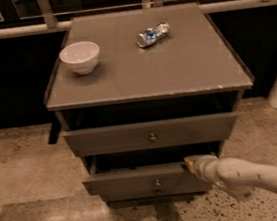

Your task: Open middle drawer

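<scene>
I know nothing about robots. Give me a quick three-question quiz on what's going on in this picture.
1. True or false: the white bowl sits inside a drawer.
2. Fill in: the crushed can lies on the cabinet ____.
3. Where is the gripper? A) over the white bowl B) at the top edge of the middle drawer C) lifting the crushed can

Key: 1 false, it stands on the cabinet top. 2 top. 3 B.
</scene>
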